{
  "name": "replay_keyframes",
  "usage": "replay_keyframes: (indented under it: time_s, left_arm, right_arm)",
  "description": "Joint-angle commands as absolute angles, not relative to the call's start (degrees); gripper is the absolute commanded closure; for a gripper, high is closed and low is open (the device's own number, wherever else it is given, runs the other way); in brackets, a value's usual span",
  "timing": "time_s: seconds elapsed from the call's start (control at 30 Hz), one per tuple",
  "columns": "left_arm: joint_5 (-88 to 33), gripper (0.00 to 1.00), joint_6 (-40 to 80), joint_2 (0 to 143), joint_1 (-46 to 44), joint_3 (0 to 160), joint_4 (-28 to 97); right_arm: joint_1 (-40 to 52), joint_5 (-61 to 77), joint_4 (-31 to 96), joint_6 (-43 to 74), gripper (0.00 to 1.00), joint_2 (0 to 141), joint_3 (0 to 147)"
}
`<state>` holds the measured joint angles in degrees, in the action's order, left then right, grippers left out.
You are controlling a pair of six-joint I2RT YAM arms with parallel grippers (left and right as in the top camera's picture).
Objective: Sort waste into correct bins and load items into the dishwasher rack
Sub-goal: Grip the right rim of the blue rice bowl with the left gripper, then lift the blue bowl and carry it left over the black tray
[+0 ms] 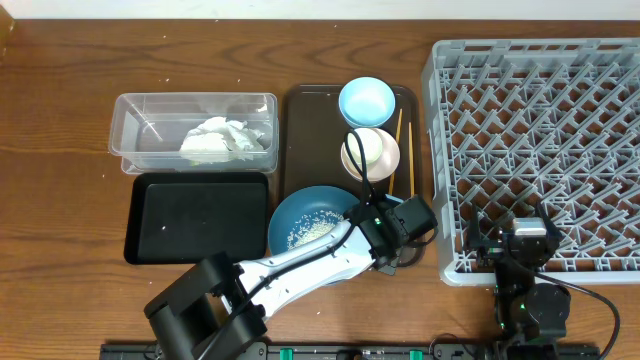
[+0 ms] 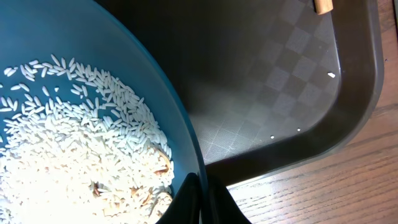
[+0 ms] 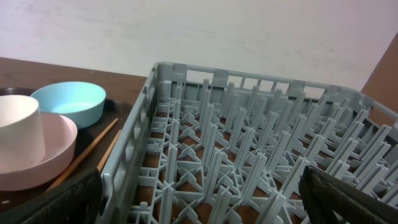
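Observation:
The large deep-blue bowl (image 1: 300, 215) (image 2: 137, 56) sits at the near end of the brown serving tray (image 1: 310, 130) and holds loose white rice (image 1: 312, 232) (image 2: 74, 143). My left gripper (image 1: 362, 218) (image 2: 202, 193) is shut on the bowl's right rim, one finger inside and one outside. Crumpled tissue paper (image 1: 215, 140) lies in the clear tub (image 1: 140, 110). The black tray (image 1: 200, 215) lies in front of it. My right gripper (image 1: 527, 245) (image 3: 205, 205) hangs open over the near-left corner of the dishwasher rack (image 1: 540, 150) (image 3: 249, 124).
On the serving tray stand a light-blue bowl (image 1: 366, 100) (image 3: 68, 102) and a white cup (image 1: 365, 148) (image 3: 18, 140) inside a pink-rimmed bowl (image 1: 388, 160) (image 3: 37, 162). Two chopsticks (image 1: 410, 150) (image 3: 87, 152) lie along the tray's right side next to the rack.

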<state>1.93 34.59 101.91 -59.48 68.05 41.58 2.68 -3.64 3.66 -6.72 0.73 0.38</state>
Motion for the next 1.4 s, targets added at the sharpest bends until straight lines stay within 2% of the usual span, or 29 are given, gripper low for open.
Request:
replay_keyframes:
  time_s: [0.0,0.43,1.37]
  left_arm:
    - [2.00,0.94,34.81,101.78,-59.59,67.85,41.71]
    - [3.31,0.94,34.35,101.38,-59.59,70.70,45.63]
    - [11.20,0.94,30.04,88.16,-59.24,72.10,49.43]
  right_arm:
    - [2.28,-4.05,3.88,-6.92,0.01,0.71,0.32]
    - [2.28,-4.05,3.88,-6.92,0.01,0.71,0.32]
    - [2.26,-4.03,3.88,-6.92,0.01,0.71,0.32]
